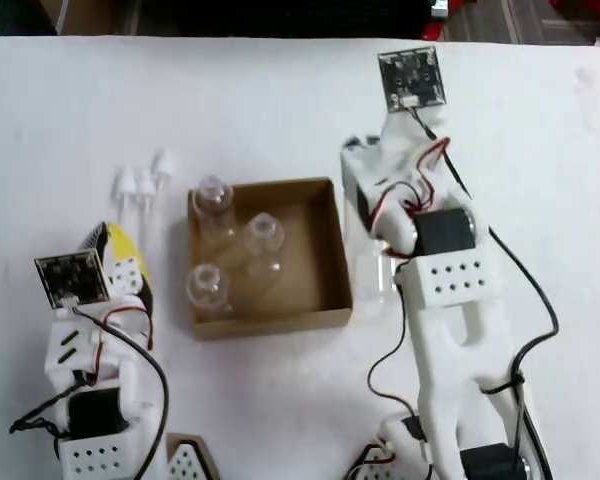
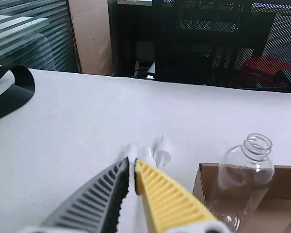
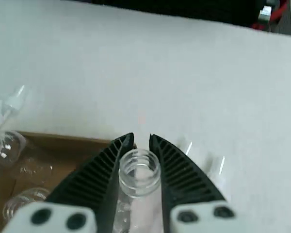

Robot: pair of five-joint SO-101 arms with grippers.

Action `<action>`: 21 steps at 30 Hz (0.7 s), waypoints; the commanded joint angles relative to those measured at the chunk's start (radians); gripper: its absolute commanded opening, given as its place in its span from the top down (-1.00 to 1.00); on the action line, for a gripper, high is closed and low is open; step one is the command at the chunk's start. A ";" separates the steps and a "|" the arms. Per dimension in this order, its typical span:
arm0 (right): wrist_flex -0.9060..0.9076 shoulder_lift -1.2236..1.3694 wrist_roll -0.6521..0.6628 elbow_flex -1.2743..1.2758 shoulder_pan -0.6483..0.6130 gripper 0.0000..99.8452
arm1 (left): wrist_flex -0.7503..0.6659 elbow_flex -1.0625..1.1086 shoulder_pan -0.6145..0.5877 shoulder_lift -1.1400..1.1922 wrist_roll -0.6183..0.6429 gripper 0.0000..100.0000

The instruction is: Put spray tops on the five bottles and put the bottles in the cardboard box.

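Spray tops (image 1: 140, 182), small white plastic pieces with thin stems, lie in a loose cluster on the smooth white desk (image 1: 280, 110), just off the far left corner of the cardboard box. The left gripper (image 2: 132, 164) is over the desk's near left part, its tips just short of that cluster. One finger is grey and the other yellow, both long wedges with fine ribbed teeth along their inner faces. They are drawn together with only a thin pale sliver between them (whether a stem is pinched there I cannot tell).

The cardboard box (image 1: 335, 250) stands mid-desk, a shallow square tray of plain brown board with low walls. Three bottles stand upright in its left half: one (image 1: 212, 197) in the far left corner, one (image 1: 263, 236) near the middle, and one (image 1: 204, 285) by the near left corner. All three are clear plastic with rounded shoulders and open necks, none with a top on.

Right of the box, the right gripper (image 3: 140, 139) has its black, ridged fingers clamped on either side of the threaded neck of a fourth bottle (image 3: 139, 172). This bottle is also clear and uncapped. It is just outside the box's right wall, though whether it touches the cardboard I cannot tell.
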 commanded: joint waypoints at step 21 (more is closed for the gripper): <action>-0.845 0.120 0.008 0.391 -0.107 0.97 | -0.029 -0.054 0.004 -0.018 -0.012 0.94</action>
